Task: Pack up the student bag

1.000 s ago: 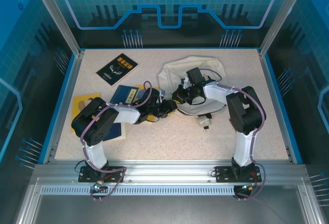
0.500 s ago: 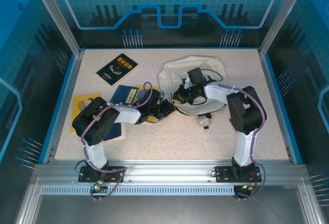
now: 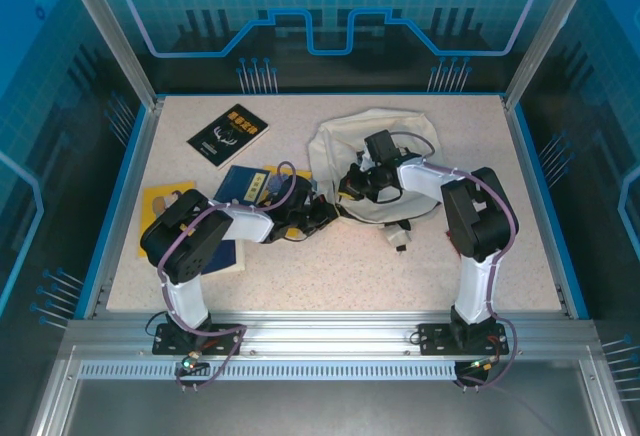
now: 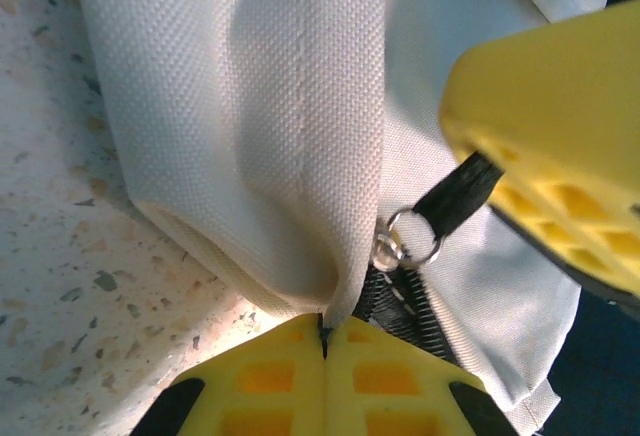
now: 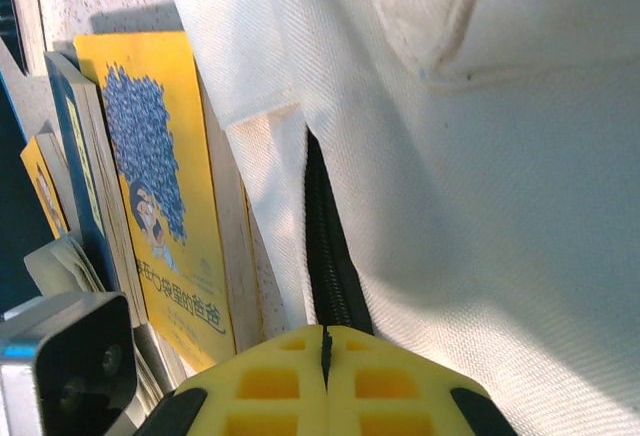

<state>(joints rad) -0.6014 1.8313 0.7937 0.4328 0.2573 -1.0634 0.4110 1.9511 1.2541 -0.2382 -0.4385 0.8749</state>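
1. The table [image 3: 330, 276] filled the middle of the top view, and the student bag [image 3: 385, 136] lay slumped on it in the upper right of centre, cream fabric rumpled and no book inside that I could see.
2. A loose stack of books [image 3: 245, 184] lay left of centre, just beside the bag's edge. A black book [image 3: 228, 134] sat apart in the upper left. In the right wrist view a yellow book [image 5: 160, 206] lay right against the fabric.
3. The left gripper [image 3: 325, 214] met the bag's lower-left edge. In its own view the jaws [image 4: 325, 344] were pressed together, nipping a fold of fabric at the end of the zipper [image 4: 400, 306].
4. The right gripper [image 3: 350, 184] sat just above it, jaws [image 5: 325, 344] pressed together where the zipper [image 5: 325, 246] ran in.
5. The black pull tab [image 4: 455, 196] ran taut from its metal ring [image 4: 410, 241] under a yellow finger at the upper right, apparently the right gripper's hold.
6. Step, as I judged it: opening the bag, so early in the task, with packing not begun. The next move called for one hand to brace the cloth while the other drew the tab along the teeth, smoothly, so the soft fabric did not bunch or jam.
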